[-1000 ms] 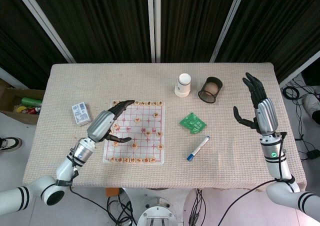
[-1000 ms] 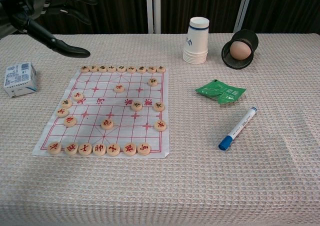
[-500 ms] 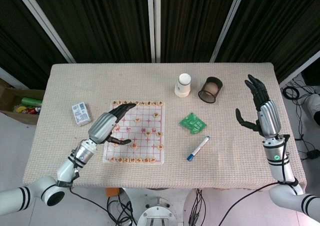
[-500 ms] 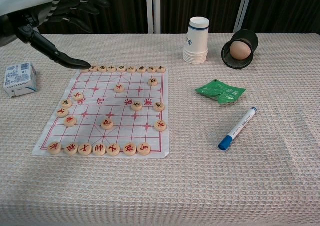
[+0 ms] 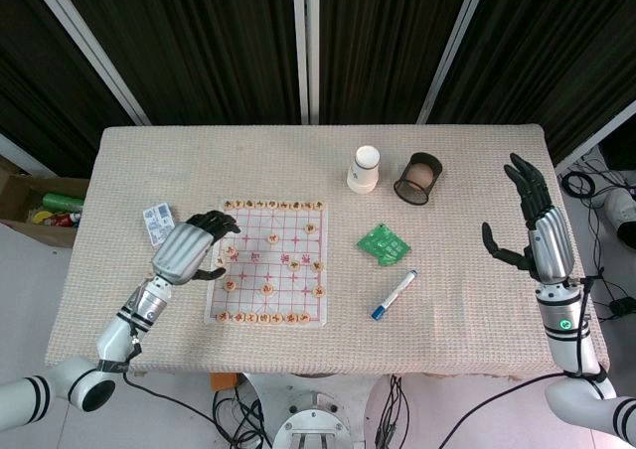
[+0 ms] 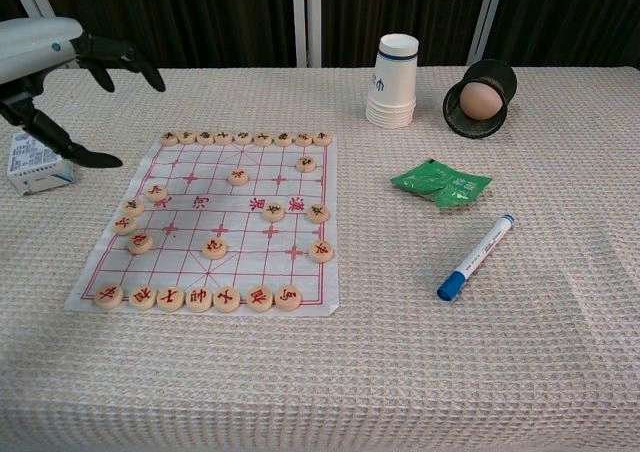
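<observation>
only the head view showed the right hand (image 5: 542, 232), spread wide and empty near the table edge. the left hand (image 5: 189, 249) hovered empty, fingers apart, by the chessboard (image 6: 190, 234). cup (image 6: 396, 80) lettering was unreadable.

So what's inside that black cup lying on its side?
An egg sits inside the tipped black cup, its brown shell showing at the mouth. The cup's wall hides whatever lies behind the egg.
</observation>
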Robot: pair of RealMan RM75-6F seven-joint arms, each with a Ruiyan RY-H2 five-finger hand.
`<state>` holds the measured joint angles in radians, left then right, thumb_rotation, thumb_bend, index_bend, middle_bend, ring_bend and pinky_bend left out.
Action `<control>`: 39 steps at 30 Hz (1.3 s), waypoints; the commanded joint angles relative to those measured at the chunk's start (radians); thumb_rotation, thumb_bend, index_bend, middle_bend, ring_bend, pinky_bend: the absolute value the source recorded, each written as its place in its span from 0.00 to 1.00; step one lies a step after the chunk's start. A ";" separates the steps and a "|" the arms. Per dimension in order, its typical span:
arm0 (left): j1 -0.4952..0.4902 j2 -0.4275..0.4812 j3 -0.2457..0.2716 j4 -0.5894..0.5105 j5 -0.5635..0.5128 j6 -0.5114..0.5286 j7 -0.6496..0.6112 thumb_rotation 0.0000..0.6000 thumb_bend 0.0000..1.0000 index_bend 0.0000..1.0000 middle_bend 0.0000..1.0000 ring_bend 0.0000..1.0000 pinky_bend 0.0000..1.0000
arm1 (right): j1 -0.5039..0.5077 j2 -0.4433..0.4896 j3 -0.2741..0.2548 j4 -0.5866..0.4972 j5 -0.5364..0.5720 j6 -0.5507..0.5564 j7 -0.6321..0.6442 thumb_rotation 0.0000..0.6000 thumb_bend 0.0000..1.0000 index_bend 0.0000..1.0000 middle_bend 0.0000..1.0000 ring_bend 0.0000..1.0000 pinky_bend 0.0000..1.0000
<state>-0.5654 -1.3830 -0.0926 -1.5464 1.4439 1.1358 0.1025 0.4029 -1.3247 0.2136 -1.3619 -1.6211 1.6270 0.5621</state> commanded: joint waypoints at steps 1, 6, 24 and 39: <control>0.009 0.002 0.015 0.021 -0.031 -0.027 0.017 1.00 0.17 0.34 0.27 0.20 0.32 | -0.015 0.015 -0.008 -0.014 -0.007 0.016 0.006 1.00 0.43 0.00 0.00 0.00 0.00; 0.001 -0.004 0.028 0.047 -0.077 -0.088 0.048 1.00 0.22 0.35 0.29 0.20 0.32 | -0.046 0.032 -0.028 -0.026 -0.025 0.053 0.017 1.00 0.43 0.00 0.00 0.00 0.00; 0.014 -0.116 0.090 0.273 0.076 -0.020 -0.033 1.00 0.23 0.45 0.30 0.22 0.32 | -0.085 0.020 -0.032 0.016 -0.021 0.098 0.029 1.00 0.44 0.00 0.00 0.00 0.00; 0.003 -0.142 0.131 0.385 0.135 -0.035 -0.095 1.00 0.22 0.45 0.21 0.16 0.30 | -0.087 0.002 -0.029 0.023 -0.014 0.091 0.034 1.00 0.44 0.00 0.00 0.00 0.00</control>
<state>-0.5599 -1.5211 0.0353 -1.1701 1.5731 1.0999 0.0164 0.3159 -1.3222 0.1840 -1.3384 -1.6356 1.7186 0.5972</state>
